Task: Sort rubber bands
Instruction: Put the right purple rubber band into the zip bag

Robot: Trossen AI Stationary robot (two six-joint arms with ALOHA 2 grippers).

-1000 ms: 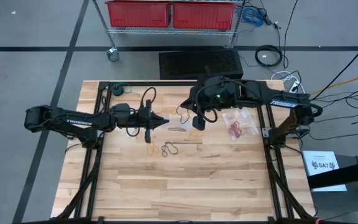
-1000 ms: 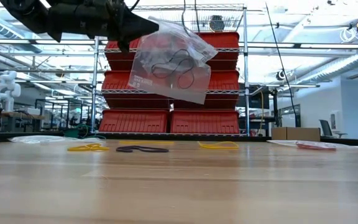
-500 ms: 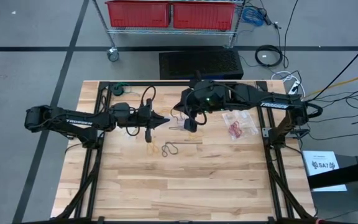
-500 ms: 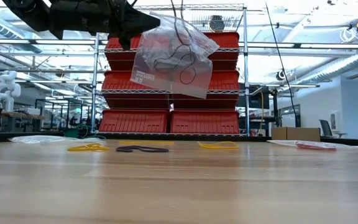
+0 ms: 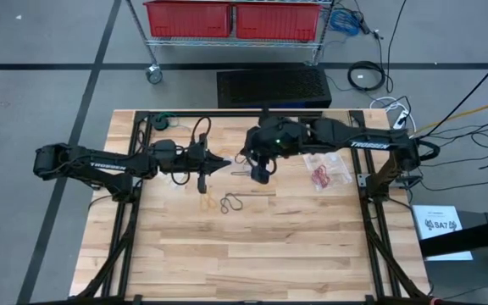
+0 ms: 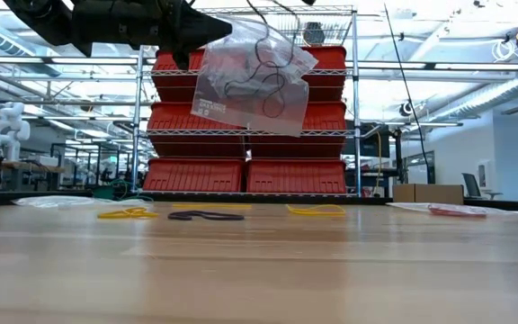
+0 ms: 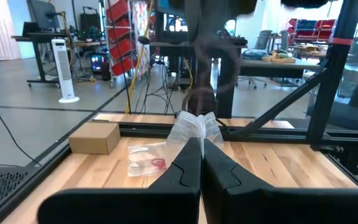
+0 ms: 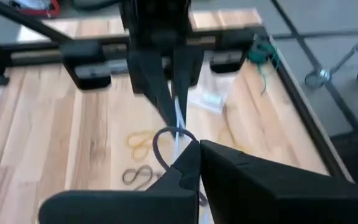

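My left gripper [image 5: 224,163] is shut on a clear plastic bag [image 6: 250,76], held high over the table; black rubber bands [image 6: 241,90] lie inside it. My right gripper [image 5: 261,174] stands close by on the bag's right, slanting down, shut on a black rubber band [image 8: 166,142]. In the low view that band [image 6: 261,36] dangles at the bag's upper edge. Loose on the wood lie yellow bands [image 5: 206,203] and a black band [image 5: 233,203]. My left gripper pinches the bag's upper edge [image 7: 194,126] between its two shut fingers, level, from the table's left. The bag hangs below and beyond the fingers, clear of the table. My right gripper pinches the black band [image 8: 178,134] at its fingertips, slanting down from the table's right. The band's loop hangs slack, clear of the table, beside the bag's edge [image 8: 179,118].
A clear bag with red bands [image 5: 324,174] lies at the right of the table, and another clear bag [image 6: 57,202] lies at the left. A further yellow band [image 6: 315,210] lies far back. The dark frame rails [image 5: 358,182] border the wood.
My right gripper has sunk and gone toward the table's left, close to my left gripper, carrying the black band. The band now dangles at the bag's upper edge. The bag has swung slightly in my left gripper's hold.
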